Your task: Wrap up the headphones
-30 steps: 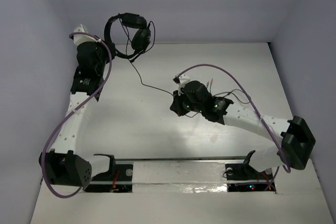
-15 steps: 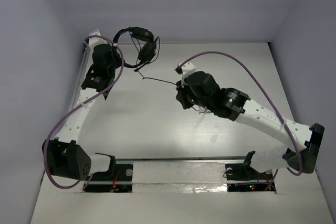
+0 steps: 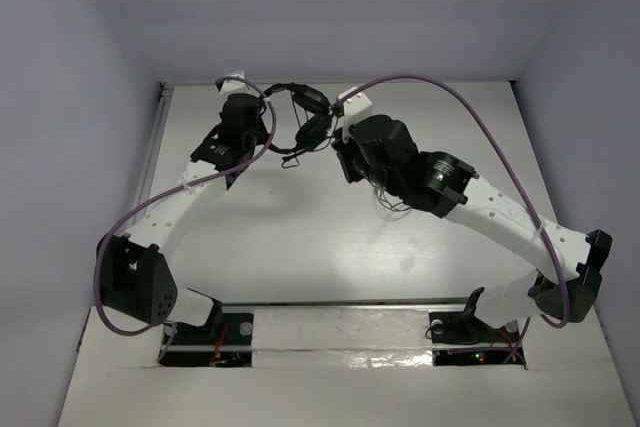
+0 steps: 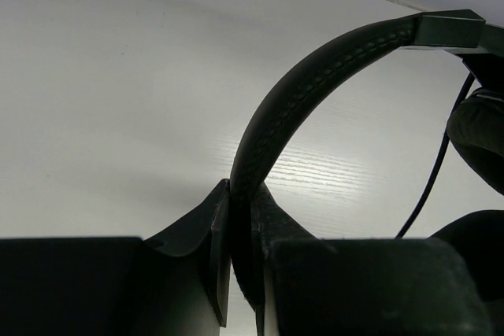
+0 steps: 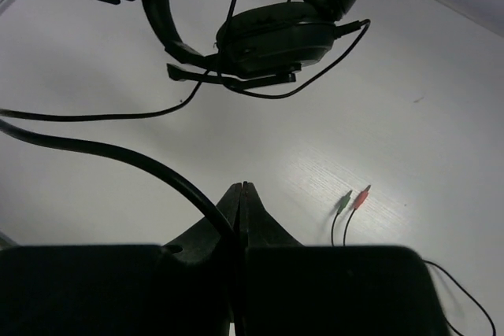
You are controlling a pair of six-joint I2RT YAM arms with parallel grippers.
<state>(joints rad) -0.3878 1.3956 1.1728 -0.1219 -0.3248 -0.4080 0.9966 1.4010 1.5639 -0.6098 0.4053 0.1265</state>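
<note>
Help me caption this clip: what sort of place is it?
Probably a robotics lab test cell: a white table walled in by plain pale panels, the left arm and right arm bolted at its near edge.

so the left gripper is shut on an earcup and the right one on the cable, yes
No: the left gripper is shut on the headband of the headphones instead; the left wrist view shows it. The right gripper is shut on the cable.

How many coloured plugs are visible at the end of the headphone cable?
2. The green plug and the red plug are side by side in the right wrist view; more may be hidden.
</note>
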